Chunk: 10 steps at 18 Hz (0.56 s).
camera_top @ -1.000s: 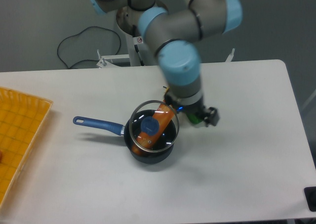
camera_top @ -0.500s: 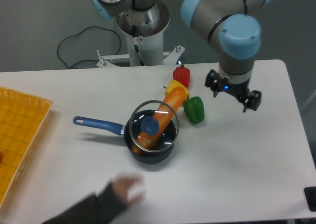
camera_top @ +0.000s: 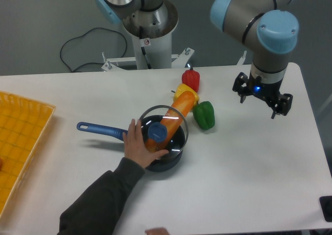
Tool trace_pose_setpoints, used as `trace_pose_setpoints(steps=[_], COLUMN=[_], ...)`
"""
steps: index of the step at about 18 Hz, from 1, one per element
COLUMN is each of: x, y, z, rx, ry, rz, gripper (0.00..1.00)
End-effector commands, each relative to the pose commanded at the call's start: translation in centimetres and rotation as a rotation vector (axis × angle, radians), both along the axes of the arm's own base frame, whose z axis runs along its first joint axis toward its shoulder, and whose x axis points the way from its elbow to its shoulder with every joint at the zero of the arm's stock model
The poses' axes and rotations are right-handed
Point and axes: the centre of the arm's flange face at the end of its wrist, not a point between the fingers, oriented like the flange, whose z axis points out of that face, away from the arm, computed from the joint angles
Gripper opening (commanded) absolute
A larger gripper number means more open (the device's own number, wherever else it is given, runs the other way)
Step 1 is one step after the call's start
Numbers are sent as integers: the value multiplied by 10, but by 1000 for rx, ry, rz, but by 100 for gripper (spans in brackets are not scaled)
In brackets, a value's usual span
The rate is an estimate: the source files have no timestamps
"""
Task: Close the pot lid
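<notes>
I see pot lid (camera_top: 165,130) resting tilted on pot (camera_top: 158,160), mid-table; person's hand (camera_top: 138,147) on it. Gripper (camera_top: 262,97) near right edge, apparently empty, jaw gap unclear. Next: wait, then reseat lid.

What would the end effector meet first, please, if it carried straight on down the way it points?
Probably only the bare white table; the end effector hangs right of the green pepper, though depth is uncertain.

pot (camera_top: 174,160): small, dark, round; blue handle points left; mid-table
pot lid (camera_top: 164,132): clear glass, metal rim, blue knob; tilted on the pot, propped by contents
</notes>
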Motion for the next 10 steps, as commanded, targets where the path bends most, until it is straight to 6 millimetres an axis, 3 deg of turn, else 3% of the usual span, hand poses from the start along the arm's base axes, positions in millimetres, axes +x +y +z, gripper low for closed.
trace_pose_setpoints(steps=[4, 10], x=[-9, -8], y=[-11, -16], z=[-9, -8], rx=[-19, -31], ry=[-22, -25], rz=[-165, -175], gripper=[100, 100])
